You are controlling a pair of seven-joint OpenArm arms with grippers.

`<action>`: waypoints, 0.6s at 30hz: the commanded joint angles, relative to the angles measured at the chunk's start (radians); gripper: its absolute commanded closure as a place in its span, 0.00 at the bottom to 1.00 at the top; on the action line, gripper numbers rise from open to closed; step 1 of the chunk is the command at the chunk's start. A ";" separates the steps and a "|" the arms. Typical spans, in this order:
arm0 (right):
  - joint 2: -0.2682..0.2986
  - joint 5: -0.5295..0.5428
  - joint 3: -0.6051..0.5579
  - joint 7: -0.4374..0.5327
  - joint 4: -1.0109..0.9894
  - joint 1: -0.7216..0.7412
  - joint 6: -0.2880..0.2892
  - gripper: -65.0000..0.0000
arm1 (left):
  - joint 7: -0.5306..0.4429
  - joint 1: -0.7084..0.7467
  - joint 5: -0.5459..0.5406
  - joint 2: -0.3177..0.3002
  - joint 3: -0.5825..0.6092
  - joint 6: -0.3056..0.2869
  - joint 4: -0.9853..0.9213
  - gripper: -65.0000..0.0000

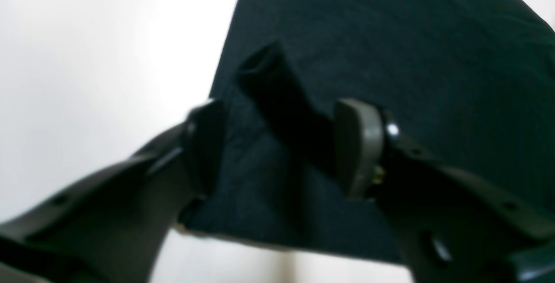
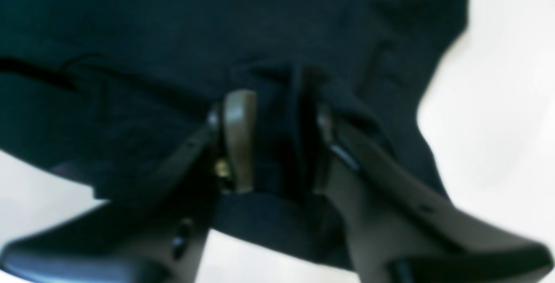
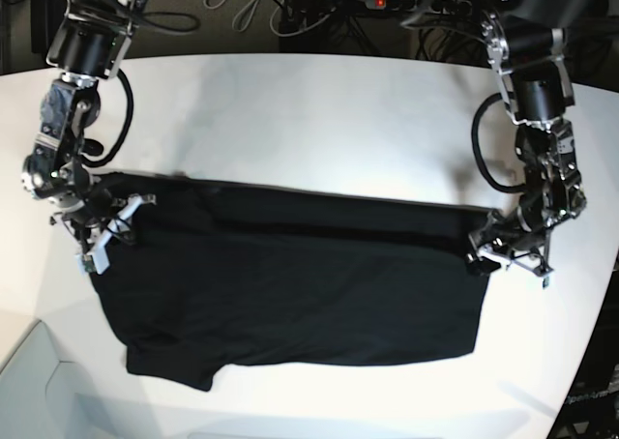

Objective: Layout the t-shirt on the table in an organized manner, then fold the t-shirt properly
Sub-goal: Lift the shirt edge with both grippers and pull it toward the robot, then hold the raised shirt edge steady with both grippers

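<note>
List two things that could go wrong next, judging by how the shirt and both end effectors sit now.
1. A pinched fold of the t-shirt stands between the open left end effector; lifting away may drag it.
2. Cloth bunches between the right end effector jaws, so that corner on the table may stay wrinkled.

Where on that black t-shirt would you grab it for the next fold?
Probably the t-shirt's two far corners, each gripper coming in from its own outer side. The shirt lies flat and wide on the table, and that long folded edge ends by the left gripper and right gripper.
</note>
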 commanded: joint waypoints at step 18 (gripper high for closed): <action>-0.025 0.019 0.117 0.021 0.268 -0.191 -0.006 0.35 | -0.021 0.147 -0.014 -0.030 -0.004 -0.002 0.149 0.23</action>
